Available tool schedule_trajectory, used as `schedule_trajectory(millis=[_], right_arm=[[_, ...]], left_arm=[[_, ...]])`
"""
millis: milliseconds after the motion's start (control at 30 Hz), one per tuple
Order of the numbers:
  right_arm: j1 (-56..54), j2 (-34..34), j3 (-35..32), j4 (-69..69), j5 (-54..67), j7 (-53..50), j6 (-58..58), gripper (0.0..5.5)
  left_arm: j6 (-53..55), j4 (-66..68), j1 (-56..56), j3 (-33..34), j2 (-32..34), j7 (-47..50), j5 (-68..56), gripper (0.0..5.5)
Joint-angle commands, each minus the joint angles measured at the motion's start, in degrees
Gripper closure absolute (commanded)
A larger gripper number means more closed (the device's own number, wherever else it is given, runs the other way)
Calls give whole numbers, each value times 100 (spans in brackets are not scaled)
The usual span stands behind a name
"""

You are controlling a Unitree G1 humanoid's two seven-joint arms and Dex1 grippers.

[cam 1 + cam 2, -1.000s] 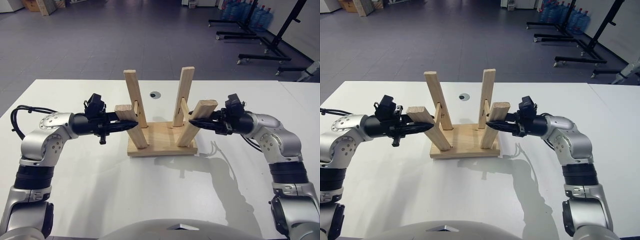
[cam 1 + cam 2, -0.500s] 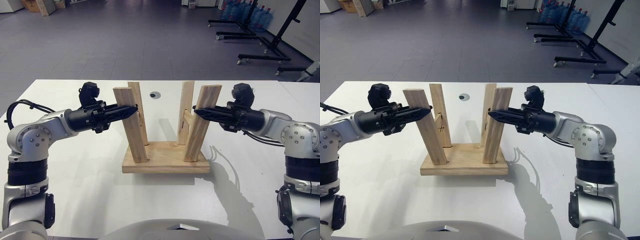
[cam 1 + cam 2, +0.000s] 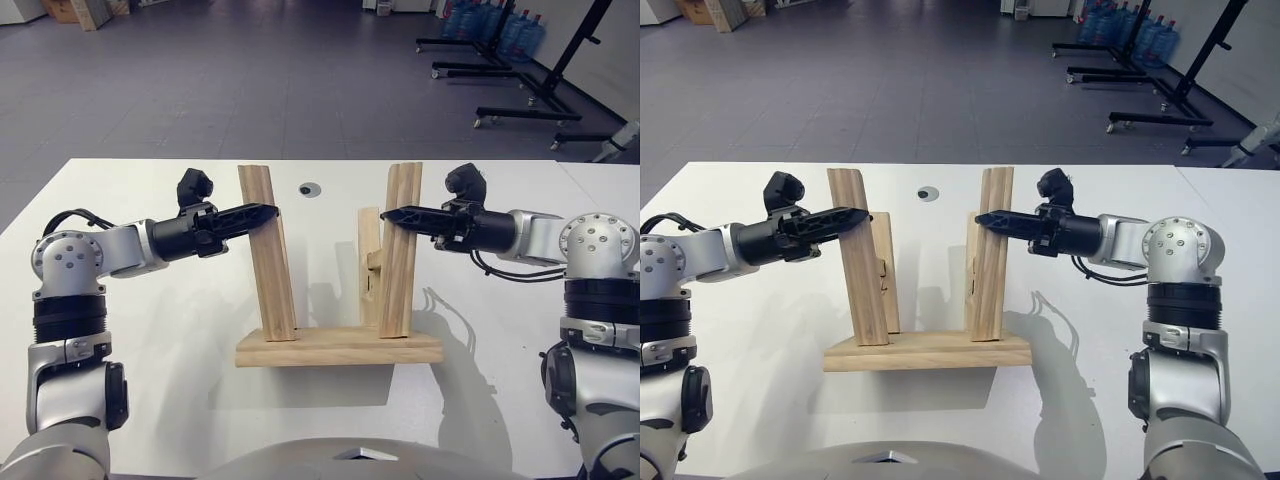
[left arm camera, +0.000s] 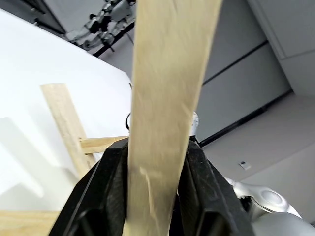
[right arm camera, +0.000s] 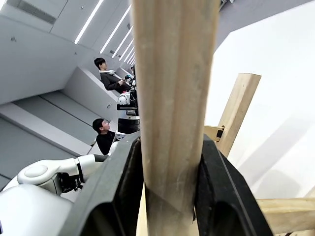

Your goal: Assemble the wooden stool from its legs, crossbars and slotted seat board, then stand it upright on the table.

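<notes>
At the left, the left gripper (image 3: 268,211) points inward with its two black fingers (image 4: 110,187) clamped on the near left leg (image 3: 270,260), one finger pressed to each side of the wood close to the leg's upper end. Most of that leg hangs below the gripper, down to the seat board (image 3: 338,350). The board is the lowest part of the stool, well beneath both grippers, with its long near edge facing outward over the white table (image 3: 150,400). I cannot tell whether the board rests on the table.

Between the two grippers and a little farther back, a far leg (image 3: 368,265) rises from the board with a short crossbar (image 3: 375,262) stub on it.

At the right, the right gripper (image 3: 388,213) mirrors the first. Its fingers (image 5: 118,196) are closed tight on the near right leg (image 3: 400,260) near the top, and the rest of the leg runs down beneath them to the board.
</notes>
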Motion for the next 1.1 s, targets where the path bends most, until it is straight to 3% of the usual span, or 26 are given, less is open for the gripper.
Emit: schedule_trajectory(millis=[33, 467, 567, 1100], right_arm=[[99, 277, 80, 141, -263, -168, -144, 412], [-58, 599, 487, 1746, -1232, 7, -868, 412], [-97, 622, 514, 1935, -1343, 114, -1001, 346], [-438, 733, -33, 2007, -1328, 285, -923, 52]], left_arm=[[0, 227, -99, -161, -169, 204, 409, 415], [-322, 543, -111, 115, -606, 390, 1162, 415], [-361, 682, -143, 110, -684, 436, 1388, 415], [-292, 964, -456, 594, -969, 388, 1653, 165]])
